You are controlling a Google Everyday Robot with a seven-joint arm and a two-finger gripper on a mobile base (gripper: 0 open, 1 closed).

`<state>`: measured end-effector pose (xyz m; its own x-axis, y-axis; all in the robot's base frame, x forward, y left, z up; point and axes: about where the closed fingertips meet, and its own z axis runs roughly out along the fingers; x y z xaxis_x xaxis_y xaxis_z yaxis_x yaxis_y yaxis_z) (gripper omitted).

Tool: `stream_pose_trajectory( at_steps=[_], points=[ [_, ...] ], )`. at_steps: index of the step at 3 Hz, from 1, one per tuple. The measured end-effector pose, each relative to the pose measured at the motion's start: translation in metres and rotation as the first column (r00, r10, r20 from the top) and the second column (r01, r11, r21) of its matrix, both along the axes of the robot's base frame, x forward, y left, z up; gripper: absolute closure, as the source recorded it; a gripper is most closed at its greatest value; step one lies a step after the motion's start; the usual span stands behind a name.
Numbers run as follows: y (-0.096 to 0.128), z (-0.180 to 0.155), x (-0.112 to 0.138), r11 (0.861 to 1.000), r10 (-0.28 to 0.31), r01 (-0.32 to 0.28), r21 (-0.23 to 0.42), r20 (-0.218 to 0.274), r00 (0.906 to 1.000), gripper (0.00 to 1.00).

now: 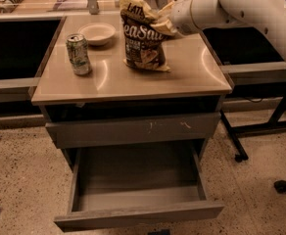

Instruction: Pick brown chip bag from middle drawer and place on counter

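Observation:
The brown chip bag stands upright on the beige counter, its base resting on the top near the back middle. My gripper comes in from the right on the white arm and is opening at the bag's crumpled upper right edge. The middle drawer is pulled open low at the front of the cabinet, and its inside shows nothing.
A green soda can stands on the counter's left side, with a white bowl behind it. A shallower scratched drawer front is closed above the open drawer. Chair legs and a caster are on the floor at right.

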<state>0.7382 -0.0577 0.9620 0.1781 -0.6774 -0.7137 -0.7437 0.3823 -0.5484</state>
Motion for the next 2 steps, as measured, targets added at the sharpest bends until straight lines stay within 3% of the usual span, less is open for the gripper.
stream_pose_trajectory(
  at_steps=[1,2],
  points=[
    [0.0,0.0,0.0,1.0,0.0,0.0,0.0,0.0,1.0,0.12],
    [0.0001,-0.0001,0.0,1.0,0.0,0.0,0.0,0.0,1.0,0.0]
  ],
)
